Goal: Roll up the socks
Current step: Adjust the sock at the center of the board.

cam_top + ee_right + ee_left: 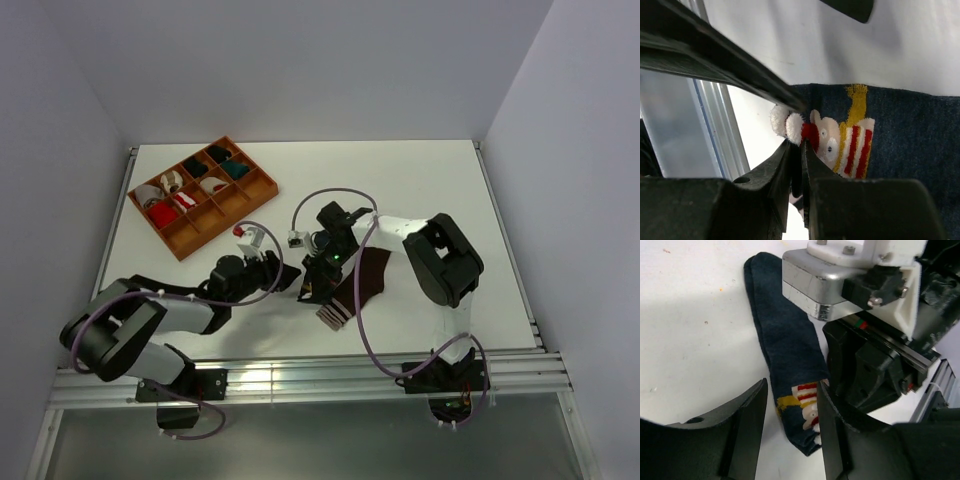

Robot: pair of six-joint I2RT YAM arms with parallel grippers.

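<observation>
Both arms reach in over the near middle of the white table (420,180), at about six o'clock of its surface in the overhead view.

(a) The navy sock (785,335) is largely hidden under the arms from above. In the left wrist view it lies stretched flat on the table, its toe at eleven o'clock and its patterned cuff (807,412) of red, white and tan at six o'clock.

(b) The right gripper (799,146) is clenched. Its fingers (775,175) meet with no visible gap on the edge of the patterned cuff, nipping the fabric where the white tufts and the red patch sit. In the left wrist view its silver, white and black body fills the three o'clock side, just beside the sock.

(c) The left gripper (790,387) is released: its jaws stand partly apart with the cuff showing between them, one finger (750,425) at seven o'clock of the cuff and the other at five o'clock. Whether either finger touches the fabric cannot be told. In the right wrist view one of these dark fingers crosses at ten o'clock, in front of the metal rail (715,135) at the table's near edge.

(d) The brown sock (368,278) lies flat on the table at three o'clock of the right gripper, just beside it. Its pale-striped cuff (335,315) is turned toward six o'clock, the near edge.

(e) The orange divided tray (228,222) sits at ten o'clock of the table, well apart from both socks. Small bundles (165,212) of red, white, teal and black sit in its compartments.
</observation>
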